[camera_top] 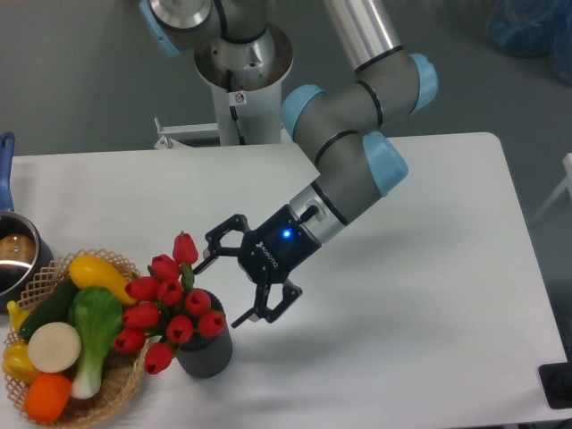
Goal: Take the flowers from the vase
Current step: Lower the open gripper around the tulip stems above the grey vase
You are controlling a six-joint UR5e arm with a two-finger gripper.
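Far left edge: a steel pot [16, 259] with a blue handle sits at the table's border, only partly in frame.
Basket: a woven wicker basket [121, 380] stands at the lower left corner of the white table [429, 295], just beside the pot.
Basket contents: a yellow squash [100, 275], a dark green cucumber [49, 308], a green-and-white bok choy [91, 332], a pale round slice [54, 347] and an orange [46, 397] lie piled together inside it.
Flowers: the flowers [170, 299], a bunch of red tulip buds on short green stems, stand in the vase and spread wider than its mouth; the leftmost buds overhang the basket's right rim, and one bud rises above the rest.
Vase: the vase [207, 350], dark grey and ribbed, stands upright on the table just right of the basket, its rim mostly covered by the buds.
Gripper: the gripper [222, 289] hangs just right of the bunch, tilted down and to the left, its two black fingers spread wide apart with nothing between them; the upper fingertip is close to the tallest bud, the lower one near the rightmost buds, and no contact can be made out.
Arm: the grey arm with pale blue joint caps [357, 152] slopes down from the top of the frame to the gripper, a blue light glowing at the wrist.
Base: the robot's pedestal [241, 80] rises behind the table's far edge.
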